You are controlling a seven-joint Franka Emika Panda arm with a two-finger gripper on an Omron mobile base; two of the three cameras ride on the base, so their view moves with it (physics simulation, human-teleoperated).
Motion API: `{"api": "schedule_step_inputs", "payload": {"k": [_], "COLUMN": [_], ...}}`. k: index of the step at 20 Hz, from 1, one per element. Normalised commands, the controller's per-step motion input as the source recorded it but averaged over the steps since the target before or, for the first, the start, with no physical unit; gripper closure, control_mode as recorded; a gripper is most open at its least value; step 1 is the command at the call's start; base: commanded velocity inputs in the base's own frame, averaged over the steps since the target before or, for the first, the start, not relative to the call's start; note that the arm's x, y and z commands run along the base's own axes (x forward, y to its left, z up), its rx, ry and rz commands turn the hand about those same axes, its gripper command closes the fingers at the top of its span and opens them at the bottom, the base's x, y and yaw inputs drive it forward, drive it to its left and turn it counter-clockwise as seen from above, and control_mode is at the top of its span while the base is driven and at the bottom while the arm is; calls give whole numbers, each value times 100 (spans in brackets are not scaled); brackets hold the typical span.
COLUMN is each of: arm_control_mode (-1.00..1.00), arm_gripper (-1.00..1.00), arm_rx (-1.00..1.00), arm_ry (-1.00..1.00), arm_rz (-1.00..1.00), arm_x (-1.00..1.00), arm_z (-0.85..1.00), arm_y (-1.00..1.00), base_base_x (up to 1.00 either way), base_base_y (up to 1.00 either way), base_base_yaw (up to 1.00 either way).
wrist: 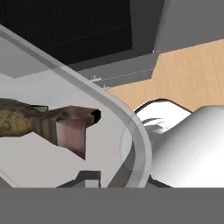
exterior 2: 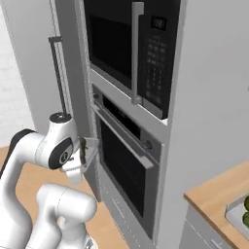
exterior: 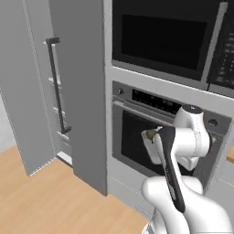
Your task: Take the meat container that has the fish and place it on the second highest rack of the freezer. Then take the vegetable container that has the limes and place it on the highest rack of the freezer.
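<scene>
The meat container (wrist: 131, 127) is a clear, pale tray, and the brown-grey fish (wrist: 43, 120) lies inside it. My gripper (wrist: 87, 179) is shut on the tray's near rim. From the base, the tray (exterior: 149, 137) hangs at the hand (exterior: 154, 145), in front of the black oven door. The same tray (exterior 2: 90, 150) appears edge-on beside the hand (exterior 2: 81, 156). To the left the freezer (exterior: 77, 91) stands with its door (exterior: 27, 100) swung open. A little of its pale inner shelving (exterior: 61, 114) shows. At the far right a tray (exterior 2: 238, 214) holds green limes (exterior 2: 246, 204), cut off by the frame.
The black-fronted oven (exterior: 137, 137) and the microwave (exterior: 160, 36) above it are directly ahead of the arm. The long black bar handle (exterior: 57, 84) runs down the freezer door. Wooden floor (exterior: 45, 201) lies open at the left; a wooden counter (exterior 2: 219, 194) is at the right.
</scene>
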Motion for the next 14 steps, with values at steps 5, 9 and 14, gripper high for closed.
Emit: {"api": "schedule_step_inputs", "payload": {"k": [5, 9, 14], "arm_control_mode": [100, 100, 100], "arm_gripper": [100, 100, 100], "arm_rx": [0, 0, 0], "arm_ry": [0, 0, 0], "arm_rz": [0, 0, 0], "arm_x": [0, 0, 0], "arm_z": [0, 0, 0], "arm_y": [0, 0, 0], "base_base_x": [100, 100, 100], "base_base_y": [100, 100, 100], "base_base_yaw": [17, 5, 6]}}
